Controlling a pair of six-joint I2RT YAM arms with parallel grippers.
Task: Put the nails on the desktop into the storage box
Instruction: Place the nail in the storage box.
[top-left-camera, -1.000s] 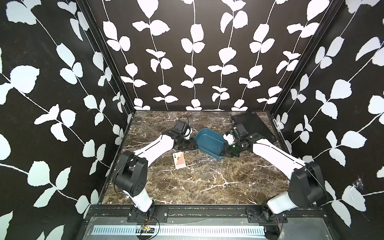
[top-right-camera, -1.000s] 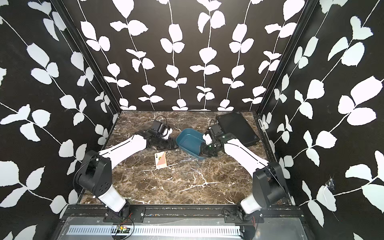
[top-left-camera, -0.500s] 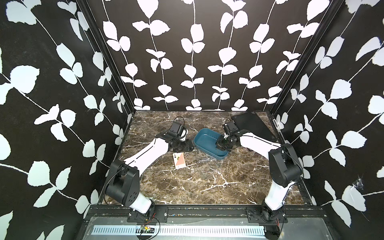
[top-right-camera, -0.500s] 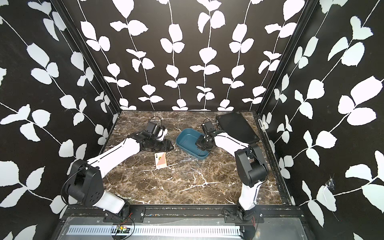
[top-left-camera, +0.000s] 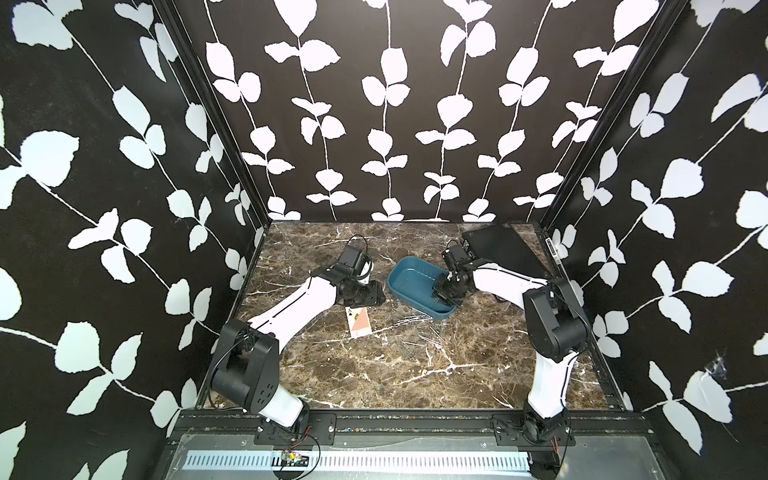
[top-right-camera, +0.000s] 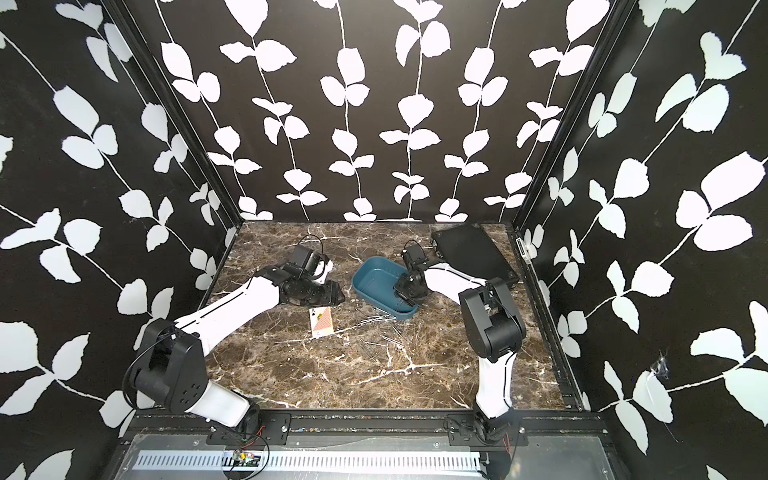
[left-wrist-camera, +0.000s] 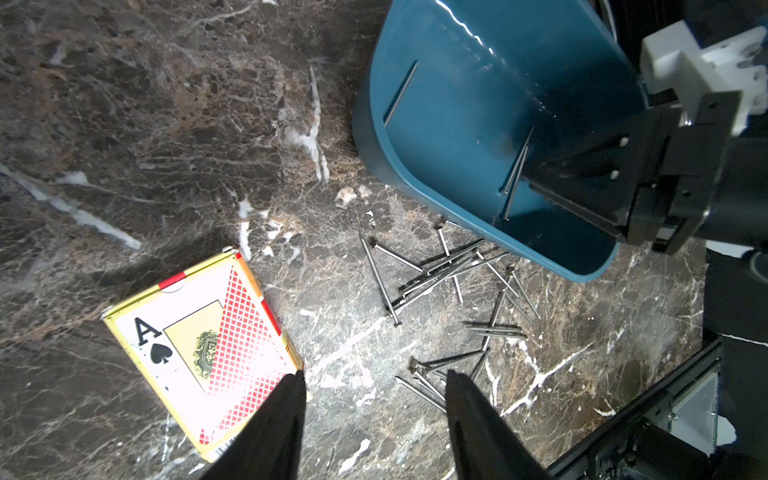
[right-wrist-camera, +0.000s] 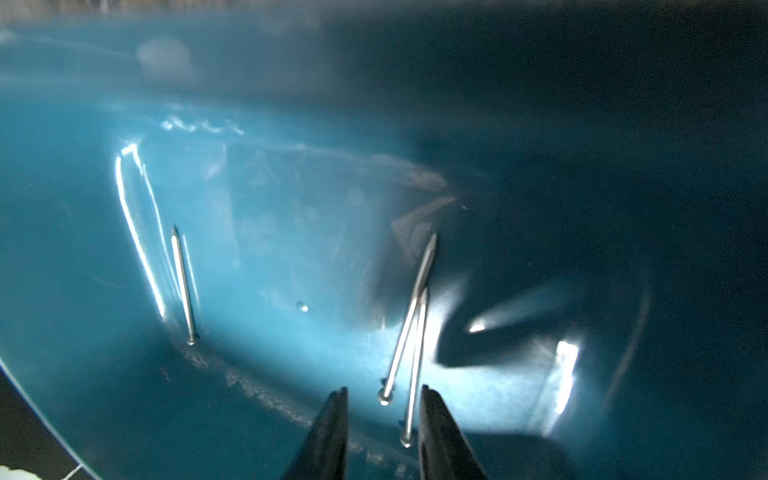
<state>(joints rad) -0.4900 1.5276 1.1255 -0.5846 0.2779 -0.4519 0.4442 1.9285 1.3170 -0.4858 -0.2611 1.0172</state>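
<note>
Where the nails (left-wrist-camera: 449, 282) are: most lie loose in crossed heaps on the desktop (top-left-camera: 374, 374), just off the front wall of the storage box (top-left-camera: 409, 276). Three lie on the box floor.
Storage box: teal tub on the desktop, between the two arms, toward the back.
Right gripper (right-wrist-camera: 383, 390): down inside the box at the end nearer the front rail. Jaws parted by a narrow gap, nothing pinched. Two crossed nails lie on the floor at the tips, one head in the gap.
Third nail in box: alone beside a side wall, apart from that pair.
Left gripper (left-wrist-camera: 374, 376): low over the desktop left of the box, jaws fairly wide, empty. Its wrist view puts the tips between the card box (left-wrist-camera: 199, 345) and the nearest nail heap.
Card box: ace-of-spades pack, flat on the desktop, left of the heaps and clear of them.
Black case (top-left-camera: 503, 249): flat by the back right corner, behind the right arm.
</note>
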